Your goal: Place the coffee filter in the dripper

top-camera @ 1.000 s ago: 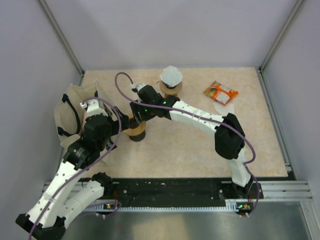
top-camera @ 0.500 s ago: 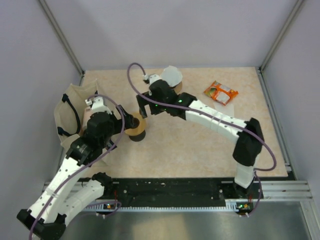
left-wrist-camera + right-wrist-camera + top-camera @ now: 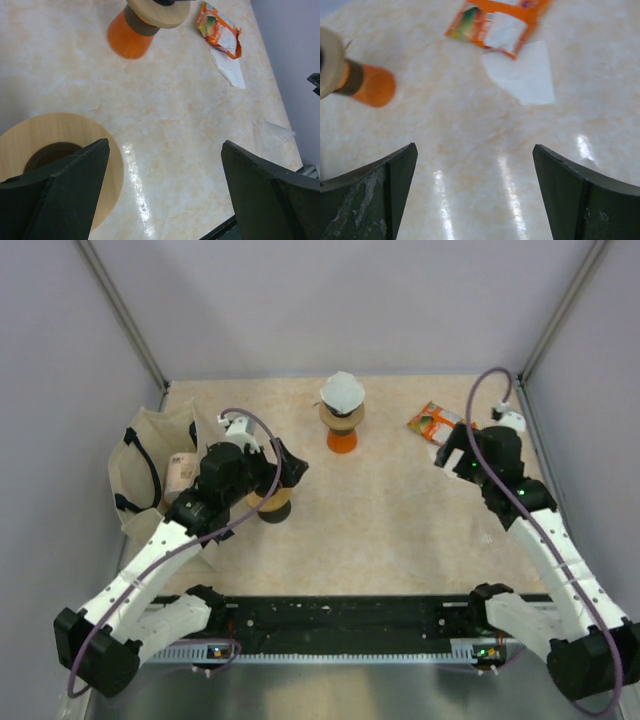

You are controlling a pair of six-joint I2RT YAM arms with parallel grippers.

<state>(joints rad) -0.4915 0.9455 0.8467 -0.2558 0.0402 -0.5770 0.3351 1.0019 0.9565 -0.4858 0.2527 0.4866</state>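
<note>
A white coffee filter [image 3: 343, 391] sits in the top of a dripper [image 3: 342, 432] with a wooden collar and an orange base at the back middle of the table. The left wrist view shows that orange base [image 3: 130, 38], and so does the right wrist view [image 3: 375, 87]. A second wooden dripper [image 3: 268, 504] with a dark base stands left of centre; its wooden disc [image 3: 75, 135] has a dark hole. My left gripper [image 3: 290, 466] [image 3: 165, 145] hangs open just right of that disc. My right gripper [image 3: 452, 450] [image 3: 474, 147] is open over bare table at the right, holding nothing.
An orange packet [image 3: 441, 424] [image 3: 495, 22] lies at the back right with a flat white paper [image 3: 525, 75] beside it. A beige canvas bag [image 3: 140, 455] stands at the left edge. Grey walls close in the table on three sides.
My right arm has pulled back from the wooden dripper at left of centre to the table's right side, jaws now wide. The left arm has swung to the right over the wooden disc.
</note>
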